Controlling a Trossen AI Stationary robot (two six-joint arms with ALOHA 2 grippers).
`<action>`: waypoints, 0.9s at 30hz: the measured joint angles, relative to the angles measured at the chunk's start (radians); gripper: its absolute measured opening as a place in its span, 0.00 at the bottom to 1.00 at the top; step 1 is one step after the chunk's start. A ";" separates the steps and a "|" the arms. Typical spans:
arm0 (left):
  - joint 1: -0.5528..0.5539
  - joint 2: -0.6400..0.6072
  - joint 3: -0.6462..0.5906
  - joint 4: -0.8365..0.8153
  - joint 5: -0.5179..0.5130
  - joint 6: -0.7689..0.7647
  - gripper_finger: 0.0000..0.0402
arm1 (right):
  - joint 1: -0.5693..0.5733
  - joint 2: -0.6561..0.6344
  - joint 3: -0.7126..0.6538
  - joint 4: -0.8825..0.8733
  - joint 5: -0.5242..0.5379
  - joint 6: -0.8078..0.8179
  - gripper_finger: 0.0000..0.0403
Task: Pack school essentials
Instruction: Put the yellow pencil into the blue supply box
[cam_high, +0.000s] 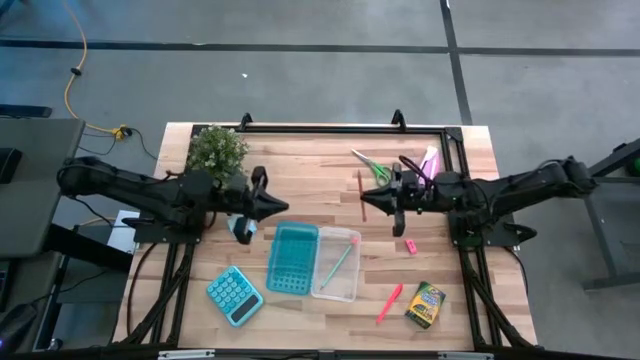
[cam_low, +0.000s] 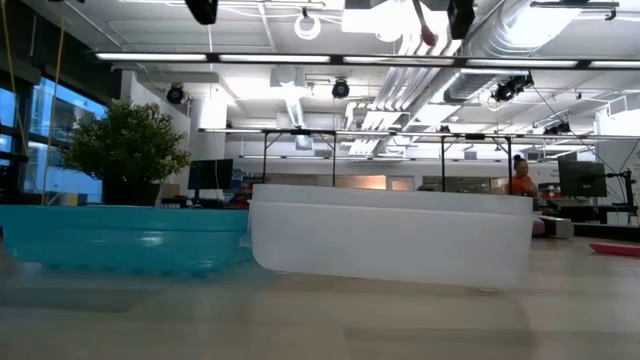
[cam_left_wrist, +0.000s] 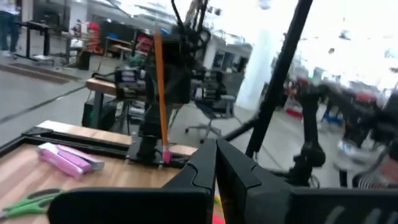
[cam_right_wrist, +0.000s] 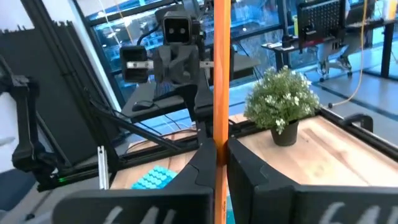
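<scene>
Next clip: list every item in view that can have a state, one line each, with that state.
Left gripper: shut, empty, above the table near the plant.
Right gripper: shut on the orange pencil, held upright.
Clear box: open, a pencil lying inside.
Teal basket: upright, standing beside the clear box.
Scissors: on the table, blades look closed.
Crayon box: closed, lying flat.
Pink marker: capped, lying loose.
Calculator: keys up.

No readable text anywhere, crayon box (cam_high: 425, 304) print too small to make out, calculator (cam_high: 235, 295) keys unreadable, no legible signs in the room behind
</scene>
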 joint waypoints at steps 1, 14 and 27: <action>-0.001 0.017 0.009 -0.001 0.000 0.006 0.00 | 0.000 0.009 0.006 0.000 -0.008 -0.012 0.01; -0.001 0.071 0.034 0.024 -0.017 -0.005 0.00 | 0.000 0.032 0.013 0.002 -0.018 -0.028 0.01; -0.001 0.051 0.034 0.042 -0.086 -0.005 0.00 | -0.003 0.059 0.013 -0.053 -0.051 0.111 0.01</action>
